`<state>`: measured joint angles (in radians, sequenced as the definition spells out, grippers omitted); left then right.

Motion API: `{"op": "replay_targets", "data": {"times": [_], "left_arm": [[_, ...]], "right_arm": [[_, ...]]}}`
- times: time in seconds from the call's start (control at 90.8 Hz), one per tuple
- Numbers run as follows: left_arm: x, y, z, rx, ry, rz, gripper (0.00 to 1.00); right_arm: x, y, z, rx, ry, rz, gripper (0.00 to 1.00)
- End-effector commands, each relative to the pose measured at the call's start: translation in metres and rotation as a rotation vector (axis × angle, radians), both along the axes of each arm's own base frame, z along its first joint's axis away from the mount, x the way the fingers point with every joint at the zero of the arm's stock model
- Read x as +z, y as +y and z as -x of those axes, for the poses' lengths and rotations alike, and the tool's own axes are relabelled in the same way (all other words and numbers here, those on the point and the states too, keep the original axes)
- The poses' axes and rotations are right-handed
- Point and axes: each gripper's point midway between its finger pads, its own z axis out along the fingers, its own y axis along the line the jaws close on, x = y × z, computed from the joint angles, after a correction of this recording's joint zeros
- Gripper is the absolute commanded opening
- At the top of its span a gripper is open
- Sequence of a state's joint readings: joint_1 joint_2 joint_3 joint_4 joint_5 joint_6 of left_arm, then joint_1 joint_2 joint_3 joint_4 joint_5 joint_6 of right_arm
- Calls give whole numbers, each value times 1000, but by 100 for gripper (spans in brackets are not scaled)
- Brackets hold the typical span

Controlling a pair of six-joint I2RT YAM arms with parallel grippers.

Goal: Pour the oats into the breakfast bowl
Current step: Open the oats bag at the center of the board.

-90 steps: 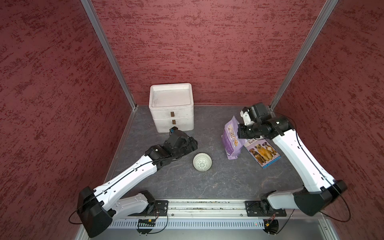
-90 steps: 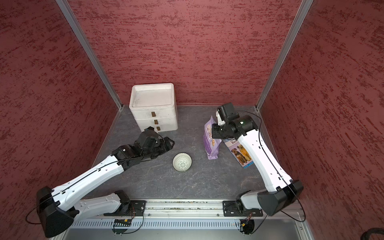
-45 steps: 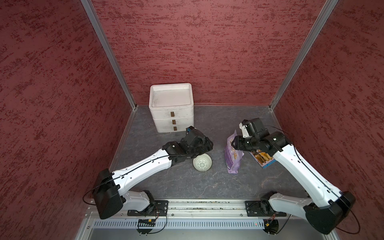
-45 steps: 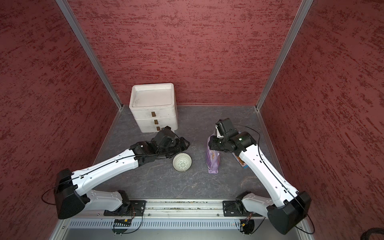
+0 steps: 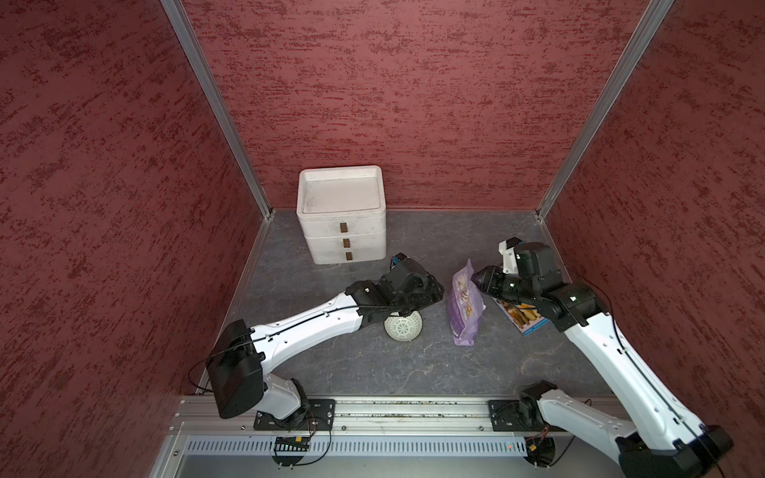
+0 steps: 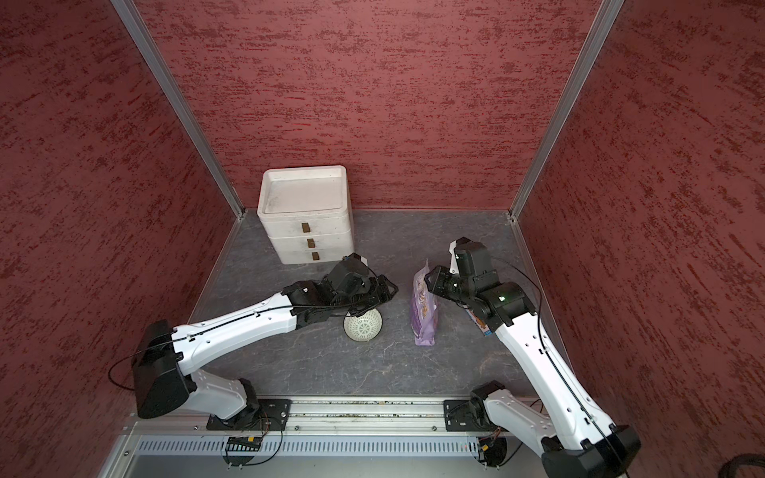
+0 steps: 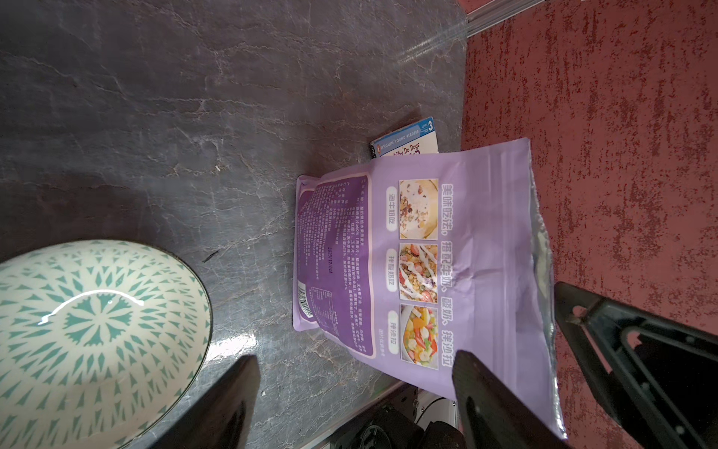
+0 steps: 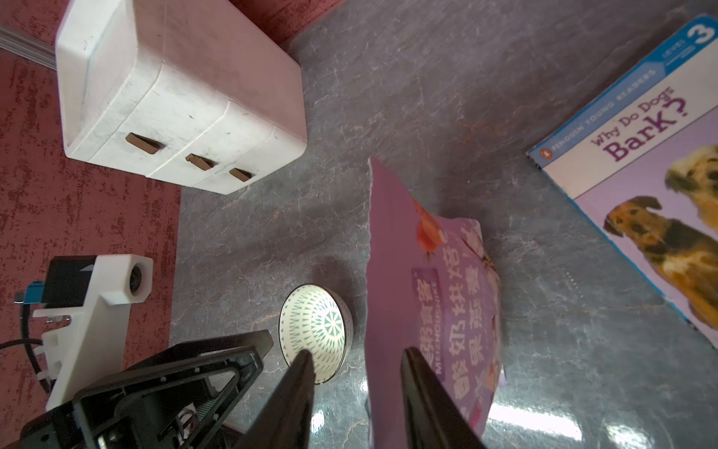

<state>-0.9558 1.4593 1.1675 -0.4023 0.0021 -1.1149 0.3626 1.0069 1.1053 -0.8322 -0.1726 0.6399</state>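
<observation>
The lavender oats pouch (image 5: 465,308) (image 6: 424,310) stands upright on the grey floor, its torn top uppermost; the oats themselves are hidden inside. My right gripper (image 5: 477,282) (image 8: 355,373) is open and just beside the pouch's (image 8: 447,295) top edge, with the pouch not between its fingers. The breakfast bowl (image 5: 405,329) (image 6: 364,327) (image 7: 89,330) (image 8: 314,330), white with green lattice, sits left of the pouch (image 7: 427,264). My left gripper (image 5: 434,296) (image 7: 355,388) hangs open above the bowl's far side, pointing at the pouch, with nothing between its fingers.
A white three-drawer box (image 5: 341,215) (image 8: 175,97) stands at the back left. The blue dog book (image 5: 523,318) (image 8: 641,155) (image 7: 408,142) lies flat right of the pouch, partly under my right arm. Red walls close three sides; a metal rail (image 5: 372,409) runs along the front.
The right gripper brought the pouch forward, and its jaws have parted. The left arm swung right from beside the drawer box to above the bowl.
</observation>
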Motion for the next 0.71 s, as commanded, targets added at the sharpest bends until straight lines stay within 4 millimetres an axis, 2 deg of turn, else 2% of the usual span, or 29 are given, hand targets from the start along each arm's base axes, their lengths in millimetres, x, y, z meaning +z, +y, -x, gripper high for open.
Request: {"op": "replay_targets", "data": {"times": [0.0,0.242,0.452,0.694], "left_arm": [[9,-8,-1,-4,-4,32,83],[7,-8,0,-4,5,34,83],[5,-6,2,-3,12,31,84],[6,-8,2,-6,14,39,84]], "right_arm": [[7,-1,-7,-29,-30,-62,34],[-3,-1,-10,-12,-20,-61,30],[-2,-3,-9,-15,-33,-57,19],[-7,-6,-7,-14,-24,-40,14]]}}
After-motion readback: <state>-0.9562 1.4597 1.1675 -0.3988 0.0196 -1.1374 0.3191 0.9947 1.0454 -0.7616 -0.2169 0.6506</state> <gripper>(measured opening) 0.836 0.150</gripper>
